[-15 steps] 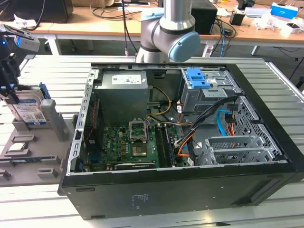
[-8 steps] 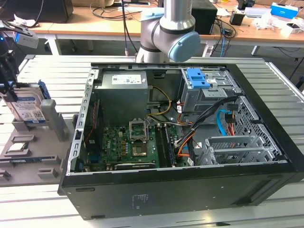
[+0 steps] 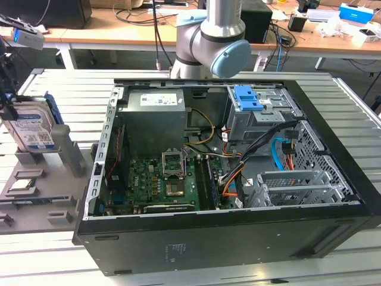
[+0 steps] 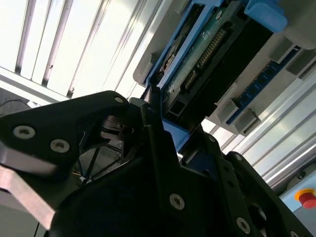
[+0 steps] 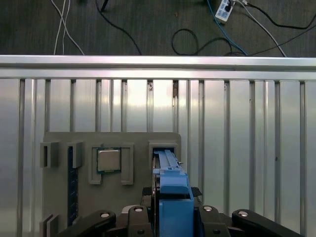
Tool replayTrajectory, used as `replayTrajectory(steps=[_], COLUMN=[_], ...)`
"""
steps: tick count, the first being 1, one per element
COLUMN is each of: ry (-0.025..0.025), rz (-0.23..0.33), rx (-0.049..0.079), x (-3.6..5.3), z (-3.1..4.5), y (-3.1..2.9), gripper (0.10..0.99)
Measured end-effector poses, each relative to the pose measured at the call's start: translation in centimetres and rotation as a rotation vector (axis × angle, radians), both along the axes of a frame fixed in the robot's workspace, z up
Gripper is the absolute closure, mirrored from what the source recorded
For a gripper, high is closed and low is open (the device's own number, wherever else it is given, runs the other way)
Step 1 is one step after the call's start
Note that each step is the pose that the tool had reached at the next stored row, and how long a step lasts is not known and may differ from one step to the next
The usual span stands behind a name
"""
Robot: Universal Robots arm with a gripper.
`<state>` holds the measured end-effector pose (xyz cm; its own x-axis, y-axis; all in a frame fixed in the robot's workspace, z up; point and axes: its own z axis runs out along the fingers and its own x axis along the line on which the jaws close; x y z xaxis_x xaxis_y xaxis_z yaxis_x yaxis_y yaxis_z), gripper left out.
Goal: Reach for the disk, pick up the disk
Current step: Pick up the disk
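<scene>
A ribbed metal table [image 3: 71,89] carries everything, and at the exterior view's left the gripper [image 5: 170,191] is clamped on the disk [image 3: 33,128] — in the first wrist view its black fingers [image 5: 145,191] press against either side of the blue-railed edge. The disk stands upright in a slot of the grey holder [image 5: 138,142], with a small square chip [image 5: 108,160] seated just beside it. Right beside the holder, across the exterior view's centre and right, lies the open computer case [image 3: 226,238] — a blue latch [image 3: 247,98] sits on its drive cage.
</scene>
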<state>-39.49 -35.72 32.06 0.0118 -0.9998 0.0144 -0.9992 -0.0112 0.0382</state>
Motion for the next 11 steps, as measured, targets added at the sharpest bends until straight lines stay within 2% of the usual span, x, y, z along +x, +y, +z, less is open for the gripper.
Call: replayTrajectory(steps=[11], ry=[0.0], rz=[0.0], rx=[-0.001], x=[0.07], z=[3.02], y=[0.13], gripper=[0.718])
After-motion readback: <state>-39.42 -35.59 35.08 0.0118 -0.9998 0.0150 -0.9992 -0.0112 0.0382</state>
